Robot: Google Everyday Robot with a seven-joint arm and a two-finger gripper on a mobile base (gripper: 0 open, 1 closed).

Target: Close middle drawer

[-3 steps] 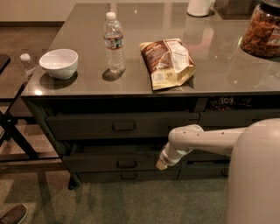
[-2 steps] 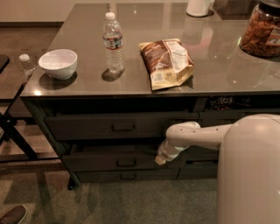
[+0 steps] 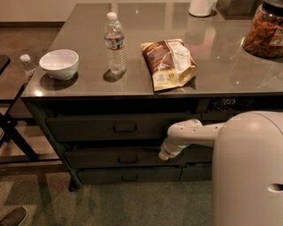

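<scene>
The gripper [image 3: 164,154] is at the middle drawer [image 3: 101,158] front. The bottom drawer lies at its 6 o'clock; the top drawer [image 3: 84,128] blocks 12 o'clock

Grey glossy tabletop [image 3: 146,84]. Clear water bottle [image 3: 115,43] upright near the front-left. White bowl [image 3: 59,64] left of the bottle, apart from it. Brown-and-white snack bag [image 3: 169,63] lying flat just right of the bottle. Jar [image 3: 265,30] of brown snacks far right of the bottle. White container [image 3: 201,6] behind and right of the bottle, at the far edge. Tool [image 3: 164,154] below the tabletop's front edge, down and right of the bottle.
</scene>
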